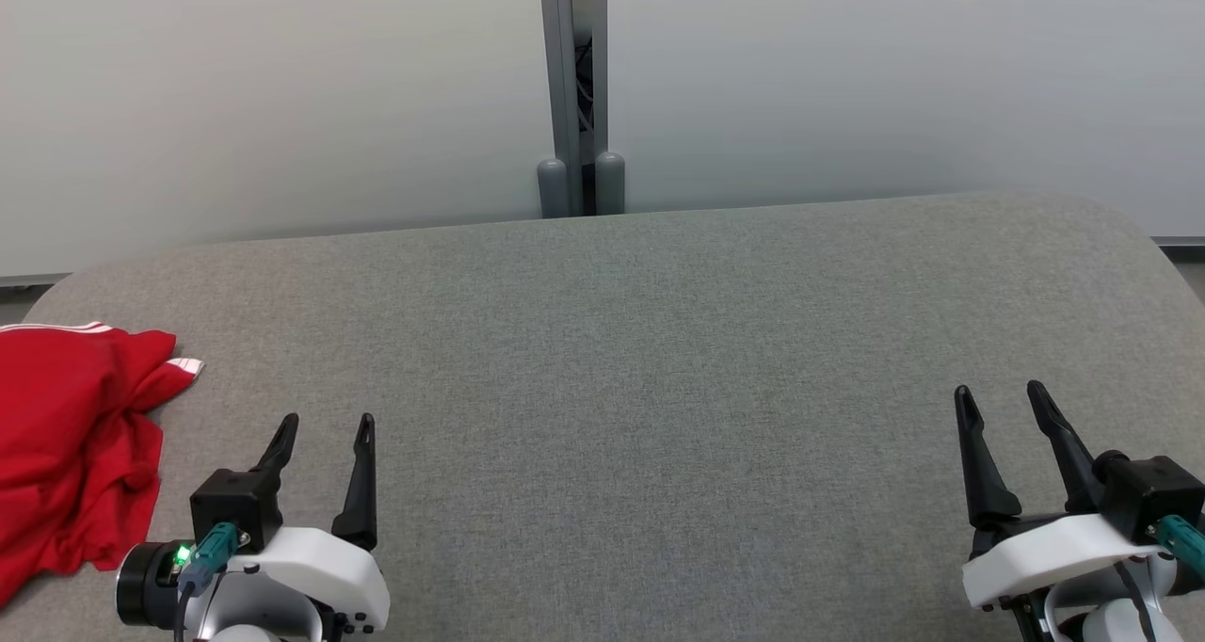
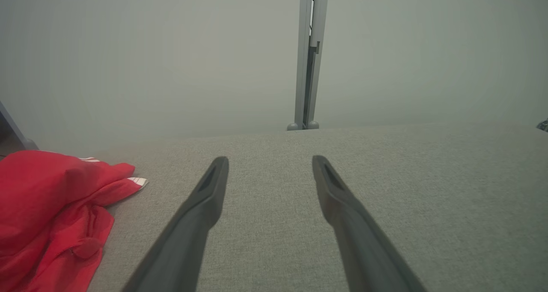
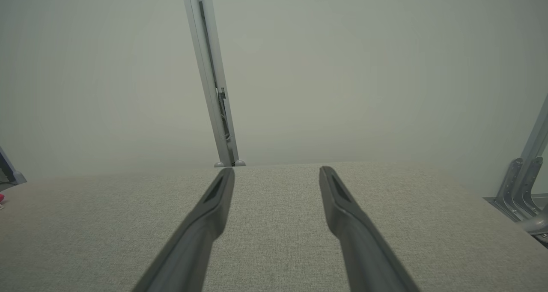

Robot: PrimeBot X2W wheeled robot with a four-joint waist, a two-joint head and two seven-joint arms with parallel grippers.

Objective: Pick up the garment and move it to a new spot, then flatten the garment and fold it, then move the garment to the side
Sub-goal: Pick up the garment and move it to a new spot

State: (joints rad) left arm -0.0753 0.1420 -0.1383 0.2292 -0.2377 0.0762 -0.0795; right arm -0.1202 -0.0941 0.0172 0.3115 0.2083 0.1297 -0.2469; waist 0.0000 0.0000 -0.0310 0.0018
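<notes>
Two left fingers (image 2: 205, 198) spread, garment (image 2: 47, 206) beside, right wrist view: bracket (image 3: 520, 185)

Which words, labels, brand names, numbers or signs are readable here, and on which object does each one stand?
None is readable.
The red garment shows white stripes, no letters.
The left gripper and right gripper bear no legible marking.
The green light is a lamp, not a sign.
</notes>
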